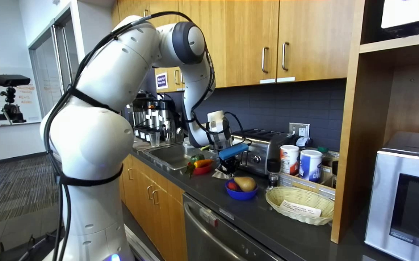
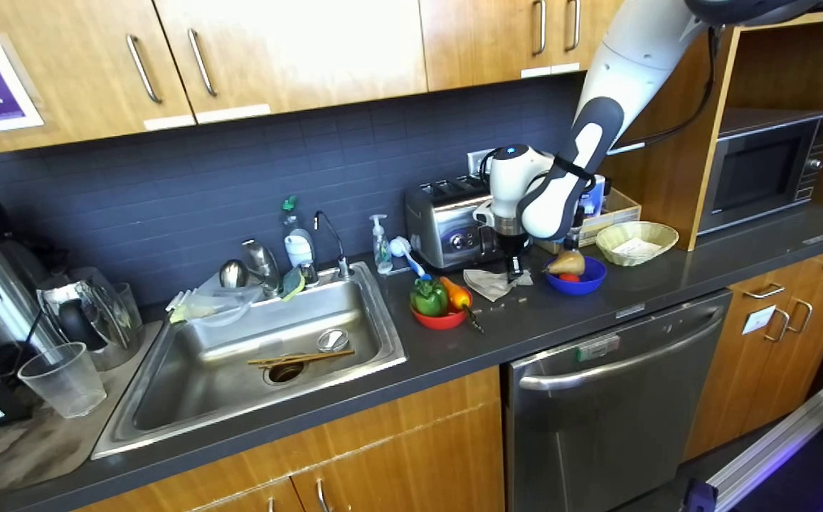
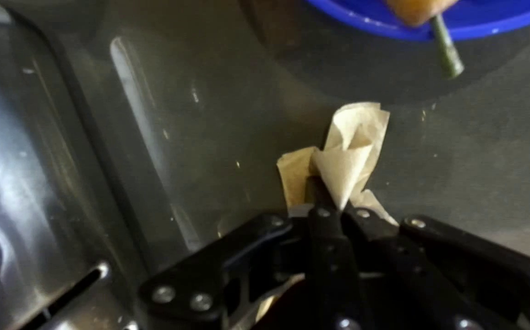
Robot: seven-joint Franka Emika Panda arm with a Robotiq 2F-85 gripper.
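Observation:
My gripper (image 3: 338, 217) is shut on a crumpled beige paper napkin (image 3: 356, 133); a fold of it is pinched between the black fingers. In an exterior view the gripper (image 2: 516, 269) points down at the dark counter, with the napkin (image 2: 484, 283) spread at its tips. In an exterior view the gripper (image 1: 230, 167) partly hides the napkin (image 1: 220, 175). A blue bowl (image 1: 241, 195) beside the gripper holds a pear (image 1: 246, 183) and a red fruit (image 1: 232, 186). On the gripper's other side, a red bowl (image 2: 439, 323) holds a green pepper (image 2: 428, 297) and an orange pepper (image 2: 457, 292).
A steel toaster (image 2: 447, 227) stands close behind the gripper. A pepper mill (image 1: 273, 170), two canisters (image 1: 310, 165) and a wicker basket (image 1: 300, 195) stand past the blue bowl. A sink (image 2: 183, 370) lies beyond the red bowl. Wooden cabinets (image 1: 252, 43) hang above.

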